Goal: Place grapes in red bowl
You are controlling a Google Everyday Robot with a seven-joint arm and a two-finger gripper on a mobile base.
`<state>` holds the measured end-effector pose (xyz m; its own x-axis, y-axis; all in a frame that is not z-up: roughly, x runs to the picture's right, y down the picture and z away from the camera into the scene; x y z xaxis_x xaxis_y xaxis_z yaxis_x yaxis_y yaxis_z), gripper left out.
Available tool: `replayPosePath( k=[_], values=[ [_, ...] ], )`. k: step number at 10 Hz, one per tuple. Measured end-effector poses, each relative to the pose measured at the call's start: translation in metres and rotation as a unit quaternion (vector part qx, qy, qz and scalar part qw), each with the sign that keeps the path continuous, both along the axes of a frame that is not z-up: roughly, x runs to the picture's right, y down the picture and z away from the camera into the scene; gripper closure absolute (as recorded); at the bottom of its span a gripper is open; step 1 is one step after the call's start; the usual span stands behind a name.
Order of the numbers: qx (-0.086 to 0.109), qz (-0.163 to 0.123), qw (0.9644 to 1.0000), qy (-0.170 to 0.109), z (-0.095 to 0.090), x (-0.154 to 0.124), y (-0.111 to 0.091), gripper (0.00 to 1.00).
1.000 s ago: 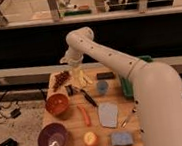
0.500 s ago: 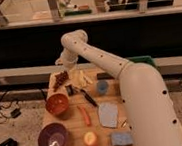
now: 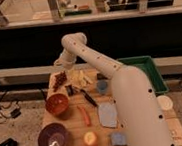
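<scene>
The grapes (image 3: 59,80) are a dark red-purple cluster at the table's back left corner. The red bowl (image 3: 57,104) stands just in front of them and looks empty. My gripper (image 3: 64,69) hangs at the end of the white arm, just above and slightly right of the grapes. It does not touch them.
A larger purple bowl (image 3: 53,138) sits at the front left, with an orange-yellow fruit (image 3: 90,138) beside it. Yellow pieces (image 3: 81,79), a blue cup (image 3: 102,86), a red stick-like item (image 3: 84,115), a blue cloth (image 3: 108,114) and a blue sponge (image 3: 118,139) lie on the table. A green bin (image 3: 145,70) stands right.
The arm has swung left across the back of the table, bringing the gripper from over the yellow pieces to above the grapes.
</scene>
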<state>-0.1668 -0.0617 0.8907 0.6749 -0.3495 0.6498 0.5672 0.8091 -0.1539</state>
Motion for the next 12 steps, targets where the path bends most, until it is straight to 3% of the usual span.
replayPosePath(
  k=[4, 7, 12],
  values=[
    [-0.011, -0.008, 0.9997, -0.022, 0.022, -0.016, 0.005, 0.20],
    [-0.032, -0.035, 0.9978, -0.047, 0.038, -0.048, 0.019, 0.20],
    [-0.056, -0.053, 0.9955, -0.055, 0.069, -0.060, 0.030, 0.20]
  ],
)
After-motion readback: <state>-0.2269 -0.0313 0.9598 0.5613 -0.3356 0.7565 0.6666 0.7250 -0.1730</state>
